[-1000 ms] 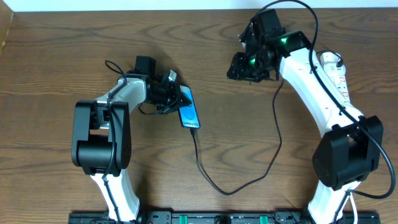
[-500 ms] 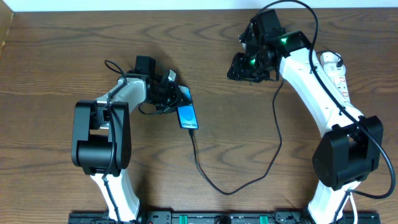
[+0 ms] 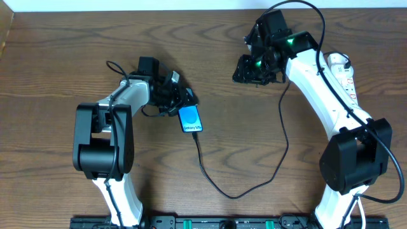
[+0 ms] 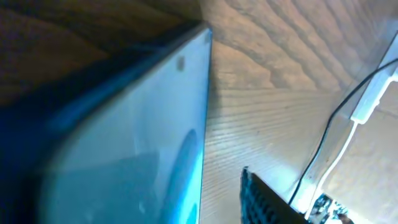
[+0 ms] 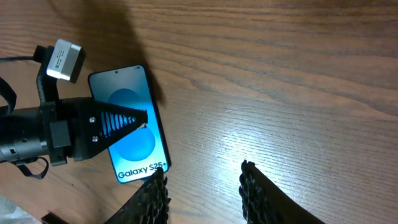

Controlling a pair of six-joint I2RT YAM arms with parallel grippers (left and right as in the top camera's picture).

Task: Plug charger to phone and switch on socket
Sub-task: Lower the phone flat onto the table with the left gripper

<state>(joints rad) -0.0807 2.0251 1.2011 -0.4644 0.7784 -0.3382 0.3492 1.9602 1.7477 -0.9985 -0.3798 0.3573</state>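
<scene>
Left fingers (image 5: 121, 118) at phone (image 3: 191, 119) edge; open tabletop (image 3: 241, 127) beyond

Phone (image 5: 135, 148): face up, blue screen lit, "Galaxy S25+" readable.
Left gripper (image 5: 138, 118): in from the phone's left, ribbed finger across the screen.
Right gripper (image 5: 204, 198): fingers spread wide, above the table, well away from the phone.

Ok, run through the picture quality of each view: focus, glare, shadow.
Left wrist: the phone is so close that it is a soft, washed-out blue blur; the table behind it is sharper. Right wrist: crisp, the screen text readable, with a bright glare patch mid-table and dark shadow at top left. Overhead: evenly lit and sharp.
</scene>
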